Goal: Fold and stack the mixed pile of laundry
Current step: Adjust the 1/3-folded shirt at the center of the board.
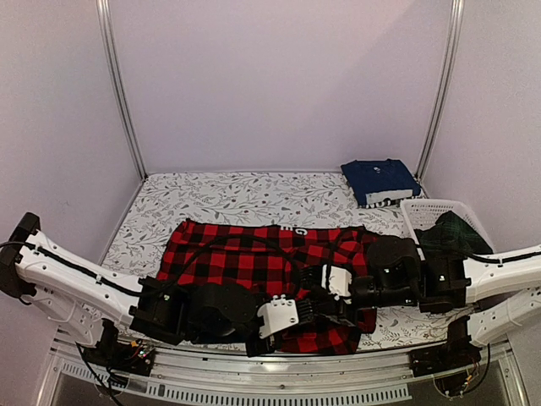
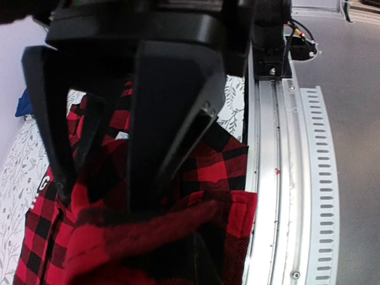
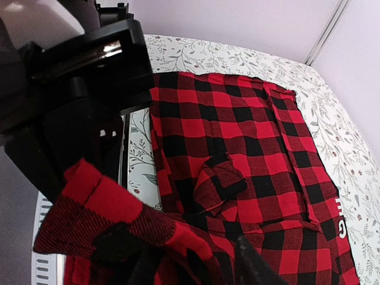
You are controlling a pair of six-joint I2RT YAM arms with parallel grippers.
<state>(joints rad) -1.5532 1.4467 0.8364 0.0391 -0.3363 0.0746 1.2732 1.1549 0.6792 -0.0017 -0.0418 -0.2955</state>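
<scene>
The left claw (image 2: 104,199) pinches the red-and-black checked flannel shirt (image 1: 245,258) on the table (image 1: 237,199); the right claw (image 3: 193,267) hovers beside, jaws parted

1. The table (image 1: 279,365) is covered by a floral-print cloth (image 1: 245,199).
2. A red-and-black checked flannel shirt (image 1: 245,258) lies spread across the near middle of the surface.
3. A navy folded garment (image 1: 379,179) sits at the far right corner.
4. A white lattice basket (image 1: 431,204) stands at the right edge, just nearer.
</scene>
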